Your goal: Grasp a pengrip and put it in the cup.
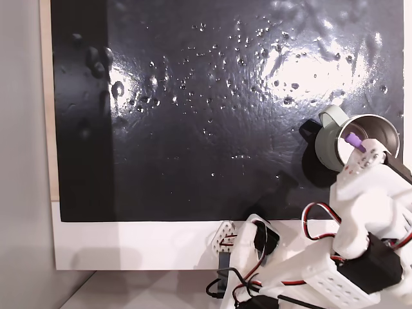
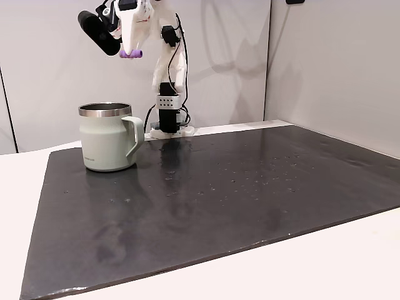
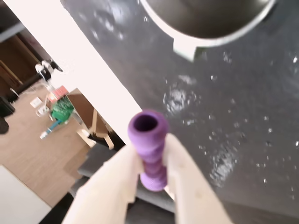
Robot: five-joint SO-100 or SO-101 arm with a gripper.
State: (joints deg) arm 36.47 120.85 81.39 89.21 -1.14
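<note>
- Pengrip-to-cup work plays out on a big black mat, glossy and speckled with small bubbles or droplets, lying on a white table
- White arm rises from its base at the mat's far edge in a fixed view and reaches up and over toward the mug side
- Cup, a pale grey-green mug with a steel rim and a handle, stands upright on the mat near that base; from above, its shiny inside is open and appears to hold nothing
- Gripper hangs well above the cup, its two pale fingers pinching the pengrip between them
- Pengrip, a short ribbed purple tube, is held clear of the mat; from above it sits over the mug's opening near the rim, while the side view puts it slightly off the mug's centre, above the handle side
- Step in hand, as I judge it: the carry is nearly over and release is not yet done
- Next move likely calls for a small shift toward the cup's centre, some lowering, then parting the fingers so the soft tube drops inside instead of bouncing off the rim
</note>
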